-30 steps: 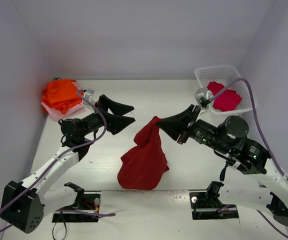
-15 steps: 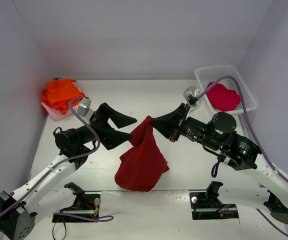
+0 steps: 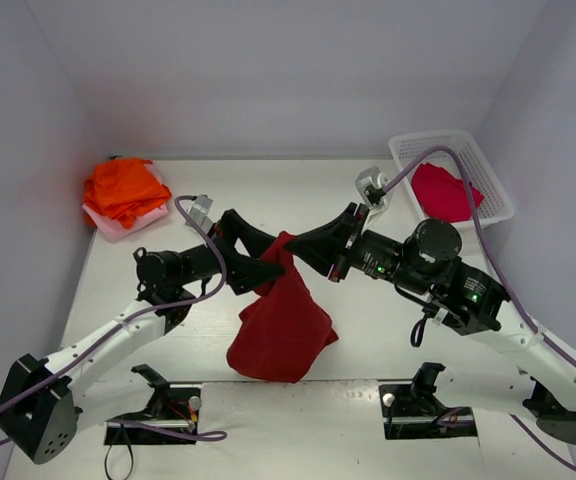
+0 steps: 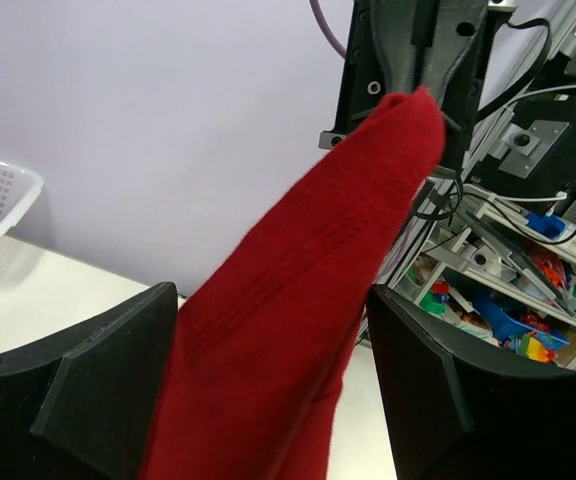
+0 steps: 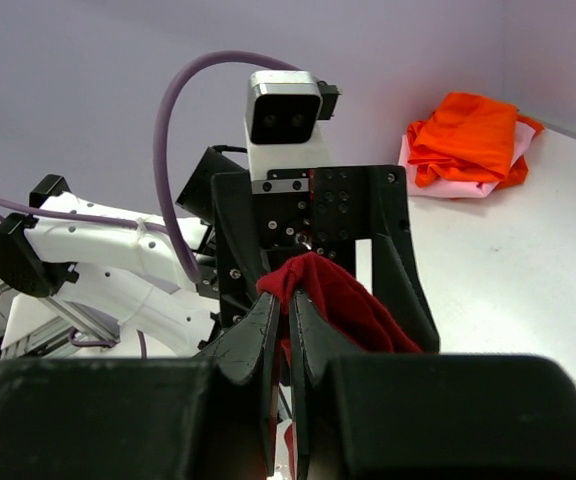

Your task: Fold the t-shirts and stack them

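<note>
Between the two arms, above the middle of the worktop (image 3: 298, 190), the right hand (image 3: 303, 244) is pinched tight on a bunched peak of the dark red t-shirt (image 3: 283, 320); the garment hangs from that pinch in a loose cone, and its lower bulk seems to rest crumpled on the surface near the front edge; the left hand (image 3: 273, 258) has its fingers spread wide on either side of the hanging cloth just below the right hand's grip, not closed on it, and its wrist view shows the fabric running down between the two dark fingers; the cloth looks soft, light and limp, likely to sag and twist instead of holding any shape, so a second hold probably wants an edge, a seam or a shoulder rather than a gathered fold, with the two grips then drawn apart to spread it flat; slipping looks unlikely, but catching more than one layer is a risk; at the far left corner, orange t-shirts (image 3: 123, 188) lie heaped on a pale pink t-shirt (image 3: 118, 226); at the far right, a white lattice basket (image 3: 448, 138) holds a crimson t-shirt (image 3: 443, 192), rumpled and unfolded.
</note>
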